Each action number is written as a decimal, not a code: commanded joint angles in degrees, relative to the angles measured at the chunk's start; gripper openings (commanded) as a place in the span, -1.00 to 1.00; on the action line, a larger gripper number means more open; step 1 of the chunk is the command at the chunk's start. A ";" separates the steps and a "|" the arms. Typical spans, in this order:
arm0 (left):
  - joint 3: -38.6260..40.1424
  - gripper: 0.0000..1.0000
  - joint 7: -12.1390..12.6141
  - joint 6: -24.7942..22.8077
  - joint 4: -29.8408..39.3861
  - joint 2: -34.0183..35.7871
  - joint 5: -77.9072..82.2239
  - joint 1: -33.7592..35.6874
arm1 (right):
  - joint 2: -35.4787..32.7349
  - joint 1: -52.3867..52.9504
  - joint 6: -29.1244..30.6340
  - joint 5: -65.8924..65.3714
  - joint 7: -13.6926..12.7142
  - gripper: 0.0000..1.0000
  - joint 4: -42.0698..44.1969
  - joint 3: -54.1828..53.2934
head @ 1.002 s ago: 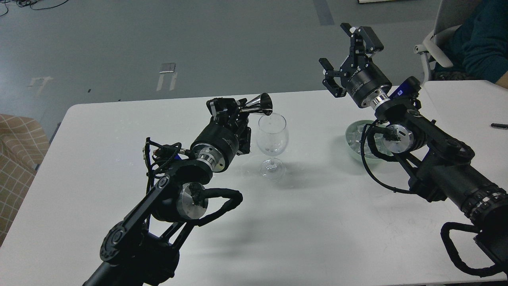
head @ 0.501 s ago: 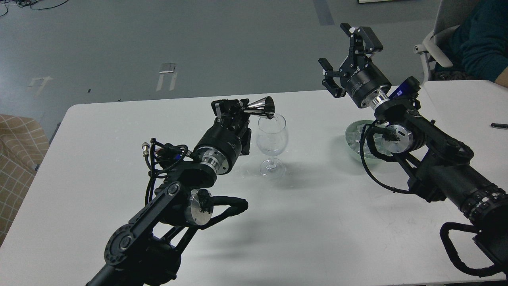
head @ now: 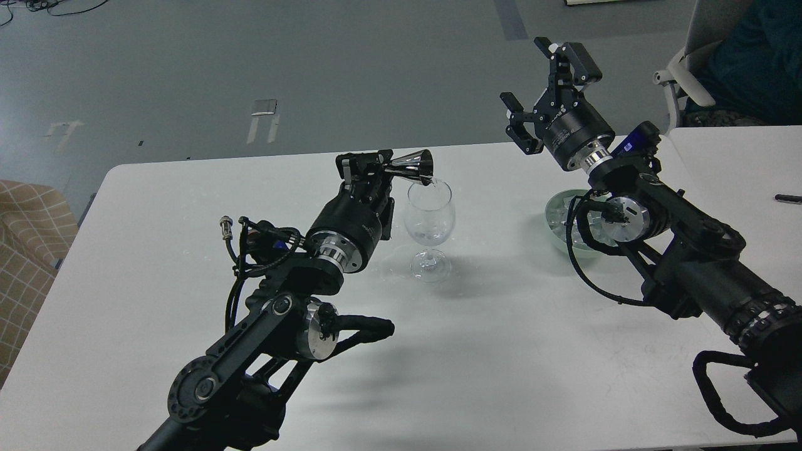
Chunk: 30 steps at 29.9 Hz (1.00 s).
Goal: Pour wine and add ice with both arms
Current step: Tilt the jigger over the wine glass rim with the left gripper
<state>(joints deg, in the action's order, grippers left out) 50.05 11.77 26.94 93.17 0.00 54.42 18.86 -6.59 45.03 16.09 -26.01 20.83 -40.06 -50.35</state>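
Steel jigger [head: 411, 165]: your left gripper [head: 376, 168] clamps it, tipped over the wine glass [head: 428, 220].
Right gripper [head: 544, 88]: jaws wide, holding nothing.

No lettering, label or number is sharp enough to read.

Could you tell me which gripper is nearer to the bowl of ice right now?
Right. The right gripper hangs open above the bowl of ice; the left gripper is across the table, beside the glass.
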 commanded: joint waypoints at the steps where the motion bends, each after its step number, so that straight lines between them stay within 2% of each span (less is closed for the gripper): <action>1: -0.04 -1.00 -0.08 -0.05 -0.01 0.00 1.13 -0.05 | 0.00 -0.29 0.00 0.00 0.00 1.00 -0.02 -0.02; 22: -3.29 -1.00 -0.96 -0.14 -2.12 0.00 13.35 0.21 | 0.09 -0.38 0.00 0.00 0.00 1.00 -0.02 -0.02; 26: -3.29 -1.00 -2.36 -0.14 -2.64 0.00 14.22 0.30 | 0.09 -0.47 0.00 0.00 0.00 1.00 -0.02 -0.02; 30: -3.38 -1.00 -2.72 -0.14 -3.17 0.00 16.15 0.30 | 0.09 -0.39 0.00 0.00 0.00 1.00 -0.02 -0.02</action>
<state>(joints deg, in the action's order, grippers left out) 46.72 9.32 26.81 90.29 0.00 69.38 19.16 -6.50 44.57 16.09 -26.02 20.83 -40.08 -50.36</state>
